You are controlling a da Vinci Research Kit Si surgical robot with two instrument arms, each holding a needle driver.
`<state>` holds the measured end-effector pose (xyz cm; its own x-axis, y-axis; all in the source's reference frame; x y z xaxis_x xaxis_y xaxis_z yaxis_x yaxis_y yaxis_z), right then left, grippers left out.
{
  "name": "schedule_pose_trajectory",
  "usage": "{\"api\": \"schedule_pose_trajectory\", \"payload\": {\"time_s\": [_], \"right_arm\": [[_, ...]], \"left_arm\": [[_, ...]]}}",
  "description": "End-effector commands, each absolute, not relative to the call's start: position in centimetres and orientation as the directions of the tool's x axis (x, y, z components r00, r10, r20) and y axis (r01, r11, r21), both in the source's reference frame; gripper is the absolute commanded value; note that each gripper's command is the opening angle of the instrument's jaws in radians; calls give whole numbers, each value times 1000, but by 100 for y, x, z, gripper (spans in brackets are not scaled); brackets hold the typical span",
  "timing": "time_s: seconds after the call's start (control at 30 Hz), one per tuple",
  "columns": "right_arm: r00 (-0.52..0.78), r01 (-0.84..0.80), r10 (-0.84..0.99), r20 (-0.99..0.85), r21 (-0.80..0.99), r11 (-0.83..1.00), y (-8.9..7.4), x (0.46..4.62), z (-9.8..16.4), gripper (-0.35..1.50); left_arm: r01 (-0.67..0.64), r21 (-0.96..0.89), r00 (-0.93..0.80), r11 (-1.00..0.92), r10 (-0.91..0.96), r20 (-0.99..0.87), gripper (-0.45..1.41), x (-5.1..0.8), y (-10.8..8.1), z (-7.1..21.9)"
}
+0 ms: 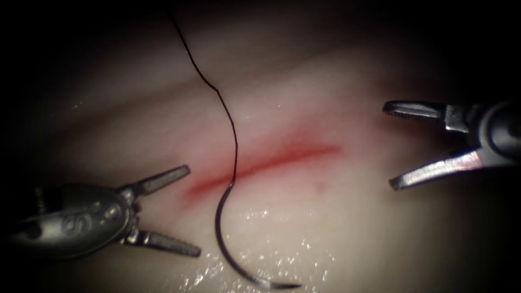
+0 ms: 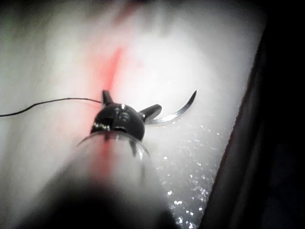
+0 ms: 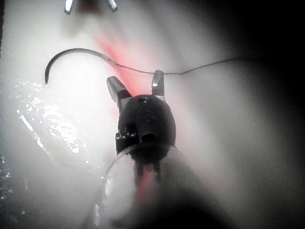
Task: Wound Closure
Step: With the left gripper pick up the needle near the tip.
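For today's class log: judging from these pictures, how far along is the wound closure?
Nothing looks done: the cut in the tissue lies open, with no stitch across it. Nothing is in hand: the left tool and right tool both have open, empty jaws. The needle lies free on the tissue, its thread crossing the cut. The whole closure remains.

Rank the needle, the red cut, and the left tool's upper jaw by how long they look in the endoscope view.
Largest to smallest:
1. Red cut
2. Needle, near the cut in length along its curve, so their order is unsure
3. Left tool, upper jaw, clearly shortest

Both tools' jaws are open and hold nothing; the needle lies on the tissue.
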<state>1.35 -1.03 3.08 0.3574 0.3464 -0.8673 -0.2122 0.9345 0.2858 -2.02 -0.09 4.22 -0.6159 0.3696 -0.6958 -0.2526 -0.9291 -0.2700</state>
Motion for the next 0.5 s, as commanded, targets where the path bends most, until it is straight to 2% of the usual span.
{"api": "schedule_pose_trajectory", "payload": {"time_s": [0.03, 0.17, 0.27, 0.47, 0.5], "right_arm": [[356, -210, 344, -869, 285, 935, -103, 140, 312, 113], [358, -211, 344, -868, 283, 935, -102, 137, 312, 113], [359, -213, 345, -867, 283, 935, -101, 137, 313, 111], [359, -216, 344, -867, 281, 935, -102, 140, 314, 111], [359, -216, 344, -867, 281, 935, -102, 141, 314, 111]], "left_arm": [[-249, -239, -631, -938, 345, -695, 56, -210, -15, 426], [-166, -129, -671, -978, 208, -711, 52, -219, -36, 419], [-143, -135, -682, -981, 196, -704, 44, -226, -48, 414], [-131, -77, -732, -988, 149, -664, 42, -252, -63, 406], [-123, -63, -741, -990, 133, -658, 34, -259, -68, 407]]}}
